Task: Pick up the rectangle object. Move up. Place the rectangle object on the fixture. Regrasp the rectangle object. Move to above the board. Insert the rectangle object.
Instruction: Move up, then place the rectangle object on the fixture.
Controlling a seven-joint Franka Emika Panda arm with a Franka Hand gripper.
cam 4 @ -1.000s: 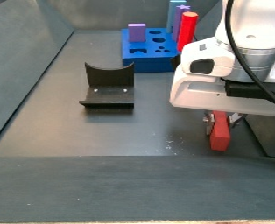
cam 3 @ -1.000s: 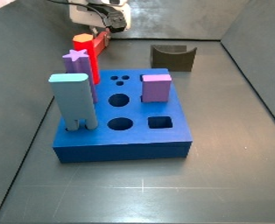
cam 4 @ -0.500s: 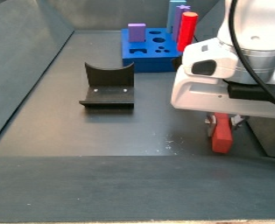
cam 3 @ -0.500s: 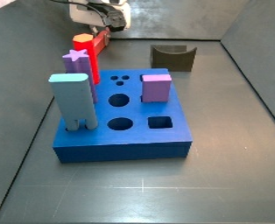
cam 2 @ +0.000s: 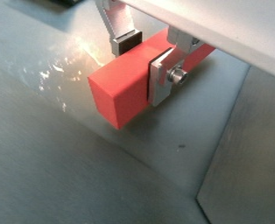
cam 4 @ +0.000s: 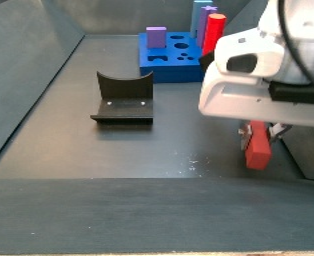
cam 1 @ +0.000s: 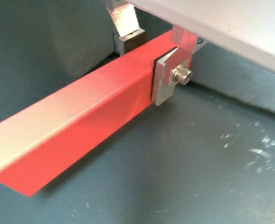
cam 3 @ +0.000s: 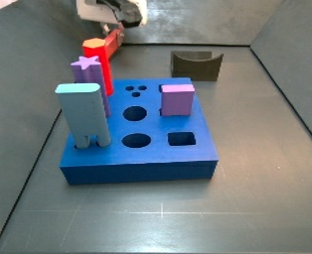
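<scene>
Between the jaws of the gripper (cam 1: 148, 54), the long red rectangle object (cam 1: 88, 118) sits clamped crosswise (clear of the floor), ready for transfer to the fixture (cam 4: 122, 97).

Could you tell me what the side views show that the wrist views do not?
Only the side views show the blue board with its pegs, and the fixture standing on the floor, both apart from the arm. Only the wrist views show the grip close up: the pincer with a silver finger pressed flat against the red bar, and the bar's square end. All views share the pincer clamped on the red bar, off to the side of the board.
</scene>
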